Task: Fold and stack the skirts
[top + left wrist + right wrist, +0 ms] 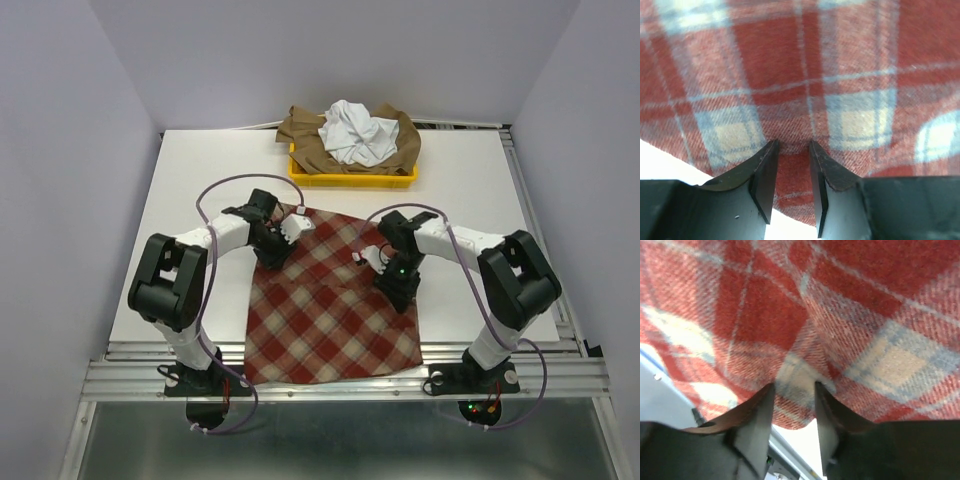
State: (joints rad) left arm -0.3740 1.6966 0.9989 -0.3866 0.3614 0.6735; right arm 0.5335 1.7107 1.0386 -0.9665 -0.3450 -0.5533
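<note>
The red-and-beige checked skirt [330, 300] lies spread flat on the table, its near hem hanging over the front edge. My left gripper [289, 231] is at its left edge. In the left wrist view, the left gripper [792, 143] has its jaws narrowed on the skirt's [805, 75] edge, with cloth filling the gap. My right gripper [366, 258] is at the right edge. In the right wrist view, the right gripper [793, 385] is partly open over a bunched fold of the skirt [840, 305]. The white skirt [355, 130] lies crumpled on the tan-brown skirt [303, 135].
A yellow tray [330, 180] at the back middle of the table holds the white and tan skirts. Bare white tabletop [190, 200] lies to either side of the checked skirt. A metal rail [130, 375] runs along the near edge.
</note>
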